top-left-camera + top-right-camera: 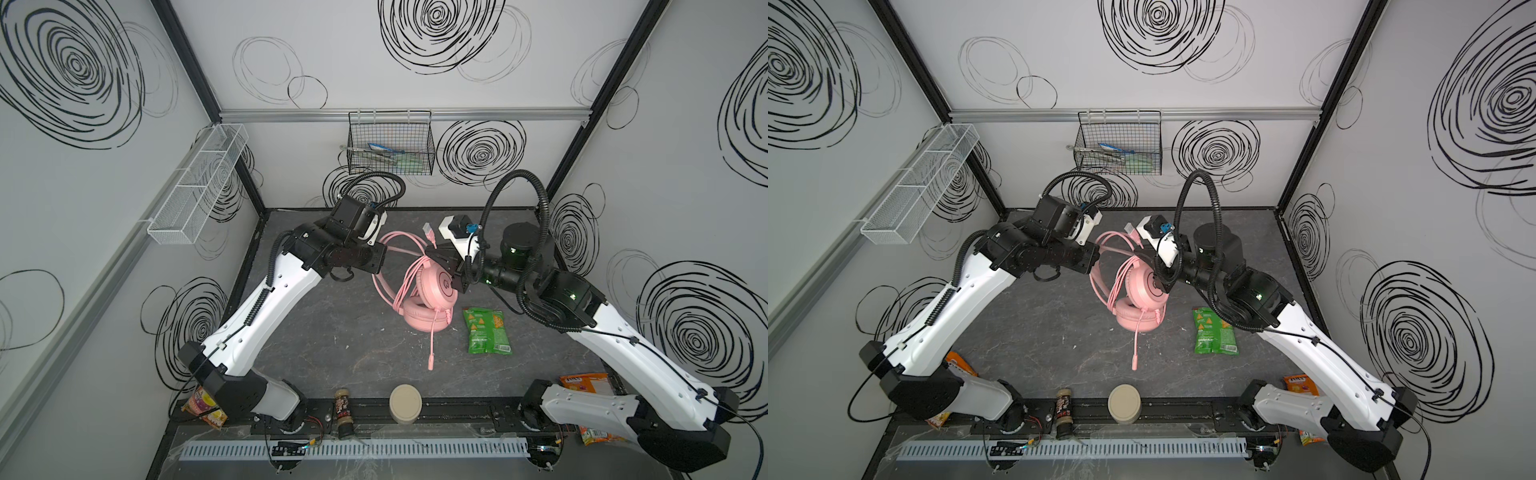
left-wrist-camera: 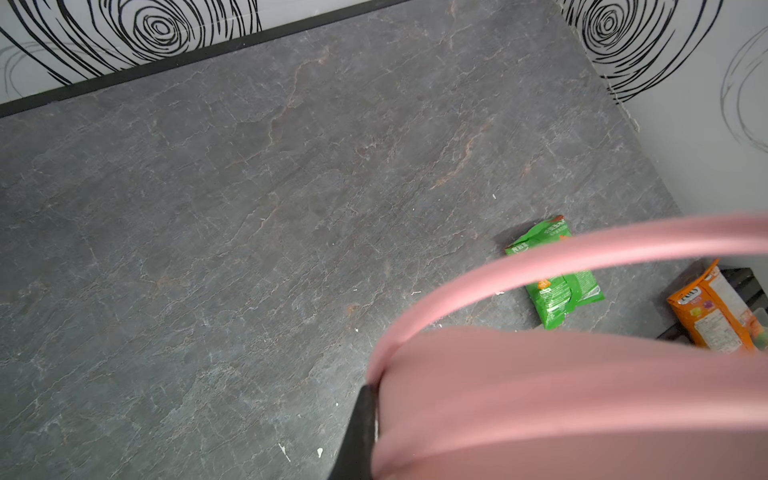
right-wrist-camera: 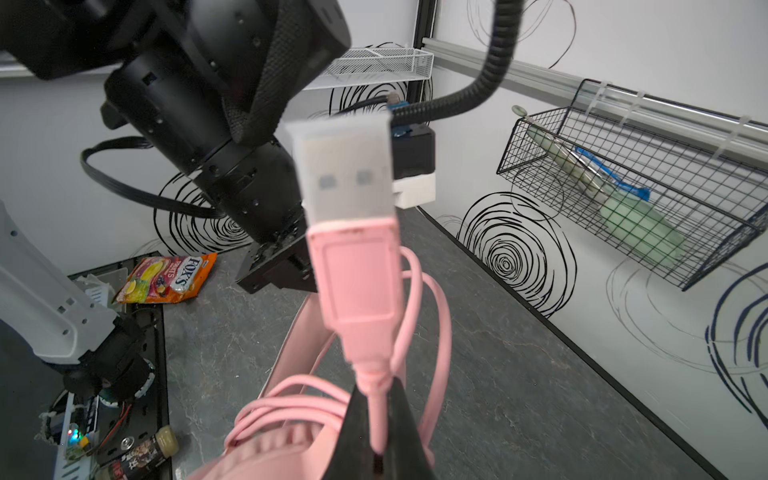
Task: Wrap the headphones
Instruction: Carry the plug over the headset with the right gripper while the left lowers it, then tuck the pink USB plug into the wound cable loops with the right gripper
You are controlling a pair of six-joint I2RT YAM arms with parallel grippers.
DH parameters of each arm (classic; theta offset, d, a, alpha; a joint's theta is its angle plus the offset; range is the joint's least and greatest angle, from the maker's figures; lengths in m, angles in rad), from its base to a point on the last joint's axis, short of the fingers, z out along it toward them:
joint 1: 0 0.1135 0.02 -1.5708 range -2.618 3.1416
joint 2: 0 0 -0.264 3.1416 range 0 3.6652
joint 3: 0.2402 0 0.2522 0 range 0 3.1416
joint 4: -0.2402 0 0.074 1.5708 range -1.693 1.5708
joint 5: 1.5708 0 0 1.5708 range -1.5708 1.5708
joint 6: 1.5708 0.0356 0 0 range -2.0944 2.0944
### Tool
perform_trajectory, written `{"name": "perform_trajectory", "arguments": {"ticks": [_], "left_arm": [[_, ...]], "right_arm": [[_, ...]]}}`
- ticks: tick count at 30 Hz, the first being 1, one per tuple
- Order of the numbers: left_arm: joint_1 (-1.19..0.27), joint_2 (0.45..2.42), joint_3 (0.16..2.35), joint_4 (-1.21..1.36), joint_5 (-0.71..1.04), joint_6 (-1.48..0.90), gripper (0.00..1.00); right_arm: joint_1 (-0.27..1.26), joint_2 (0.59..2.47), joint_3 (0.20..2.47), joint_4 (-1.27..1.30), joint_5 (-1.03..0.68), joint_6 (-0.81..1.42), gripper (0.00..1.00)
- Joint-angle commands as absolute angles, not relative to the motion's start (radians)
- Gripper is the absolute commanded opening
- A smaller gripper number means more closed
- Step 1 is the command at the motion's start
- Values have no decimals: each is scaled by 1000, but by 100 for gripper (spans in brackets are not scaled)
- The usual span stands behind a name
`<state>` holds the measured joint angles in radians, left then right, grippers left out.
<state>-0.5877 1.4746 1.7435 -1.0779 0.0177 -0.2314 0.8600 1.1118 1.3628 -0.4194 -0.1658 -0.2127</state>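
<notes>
Evidently the headphones (image 1: 435,287) hang over the middle of the desk (image 1: 332,345) between the two arms so that the wrap can be made in the air. The left pincer (image 1: 380,261) is closed on the headband, its one visible finger (image 2: 361,432) pressed against the pink band, which I take as an anchor to steady the earcups. The right pincer (image 3: 378,388) is clamped on the thin cable (image 3: 377,428) just below the USB plug (image 3: 353,232), a grip near the free end that should let it lead the slack around. Several loops already lie over the band. Whether the lower earcup touches the desk I cannot tell. Readable writing is scarce: the orange pouch (image 3: 168,276) at the desk's edge reads "FOX'S", while the print on the green snack bag (image 1: 487,330) and the earcup's mark are too small to make out.
</notes>
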Motion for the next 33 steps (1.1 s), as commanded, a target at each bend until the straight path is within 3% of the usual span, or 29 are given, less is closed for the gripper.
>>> {"name": "perform_trajectory", "arguments": {"ticks": [1,11,19,25,33], "left_arm": [[-566,1490,1782,-994,3,-280,0],[-535,1497,1709,-915,69,-299,0],[-526,1506,1708,-898,101,-301,0],[-529,1490,1676,-860,136,-335,0],[-528,1466,1638,-822,182,-368,0]], "right_arm": [[938,1142,1402,-524,-142,-338,4],[989,1142,1271,-548,-38,-395,7],[1078,1176,1257,-602,78,-474,18],[1095,1157,1196,-559,106,-454,5],[1085,1145,1120,-552,50,-474,10]]}}
